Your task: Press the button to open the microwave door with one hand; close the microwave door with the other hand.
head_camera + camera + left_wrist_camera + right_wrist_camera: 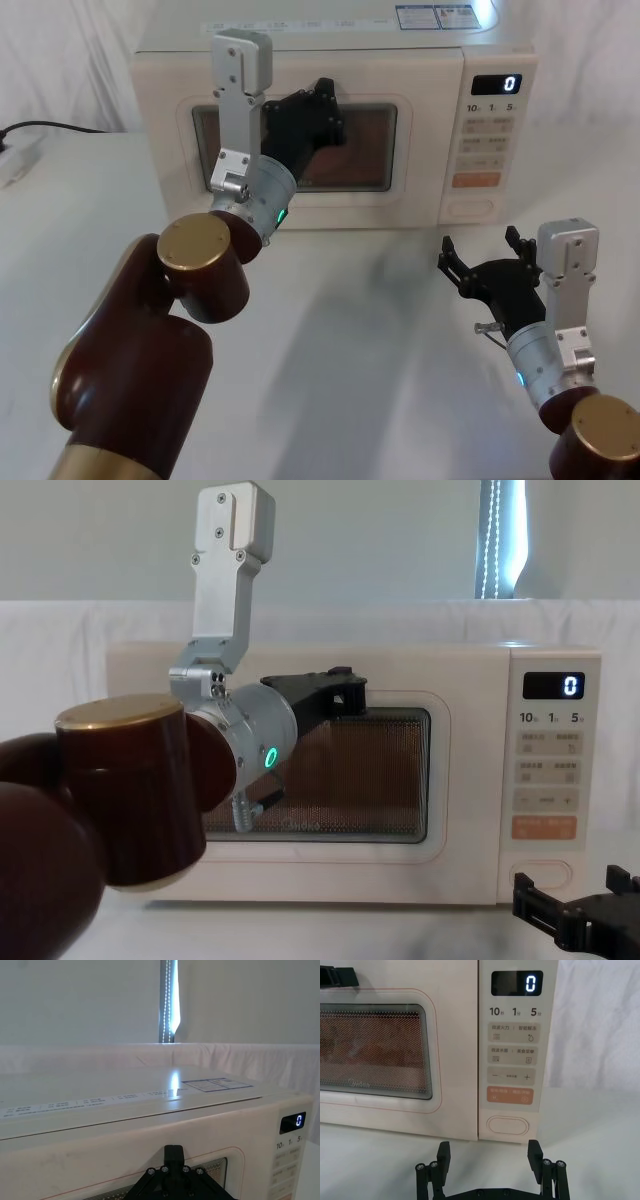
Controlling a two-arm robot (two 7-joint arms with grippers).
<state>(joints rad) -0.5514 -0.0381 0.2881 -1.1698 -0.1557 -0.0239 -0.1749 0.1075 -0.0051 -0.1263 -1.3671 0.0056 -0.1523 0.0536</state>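
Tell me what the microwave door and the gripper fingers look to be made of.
The microwave door: likely matte cream plastic framing a dark glass window, which shows a fine dotted metal-looking mesh behind it. The right gripper fingers: matte black, rigid, with screw heads at their bases; plastic or coated metal, cannot tell. The left gripper looks alike.

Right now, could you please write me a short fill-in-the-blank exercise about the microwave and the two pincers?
1. The microwave door is ____.
2. The display on the control panel shows the digit ____.
3. The ____ pincer is up against the door's window.
4. The right pincer, jaws open, is lined up in front of the oval ____ below the orange key.

Missing words: shut; 0; left; button
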